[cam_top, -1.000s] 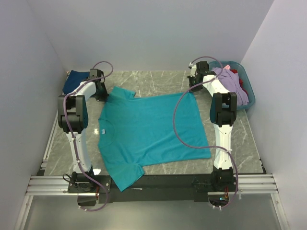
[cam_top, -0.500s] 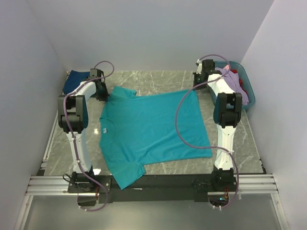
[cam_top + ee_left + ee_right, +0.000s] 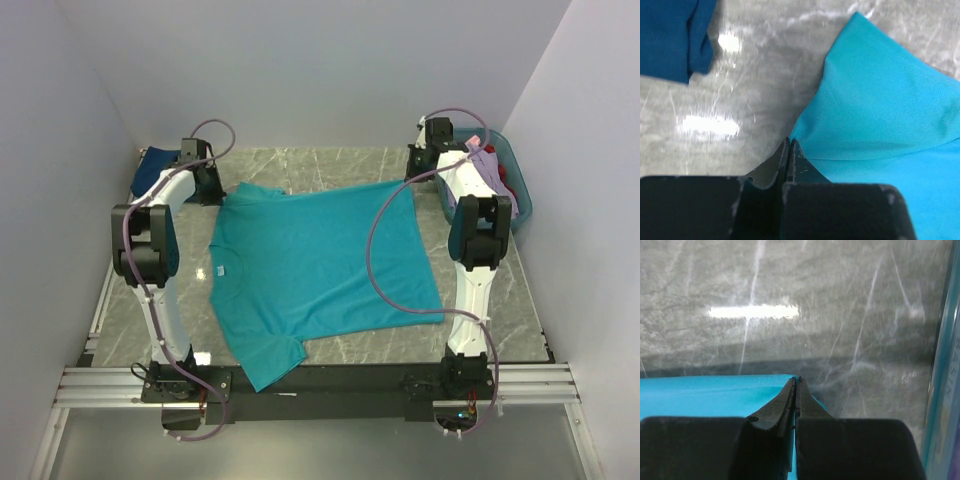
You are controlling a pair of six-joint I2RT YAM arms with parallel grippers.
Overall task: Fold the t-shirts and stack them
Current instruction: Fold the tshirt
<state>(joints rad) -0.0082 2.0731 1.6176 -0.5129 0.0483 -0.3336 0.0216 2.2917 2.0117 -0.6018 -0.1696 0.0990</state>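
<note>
A teal t-shirt (image 3: 315, 265) lies spread on the marble table (image 3: 330, 165), collar to the left. My left gripper (image 3: 216, 195) is shut on its far sleeve; in the left wrist view the shut jaws (image 3: 790, 142) pinch the teal cloth (image 3: 880, 110). My right gripper (image 3: 414, 180) is shut on the shirt's far right hem corner; in the right wrist view the jaws (image 3: 796, 381) clamp the teal edge (image 3: 705, 395). A folded navy t-shirt (image 3: 152, 165) lies at the far left, also in the left wrist view (image 3: 670, 35). Lavender (image 3: 492, 170) and red (image 3: 518, 185) t-shirts lie in the basket.
A teal-blue plastic laundry basket (image 3: 522, 212) stands at the far right corner; its wall shows at the right edge of the right wrist view (image 3: 942, 365). White walls close in on three sides. A black and aluminium rail (image 3: 330, 385) runs along the near edge.
Both grippers have risen, the right one also moving slightly rightward toward the basket, lifting the teal shirt's far edge with them.
</note>
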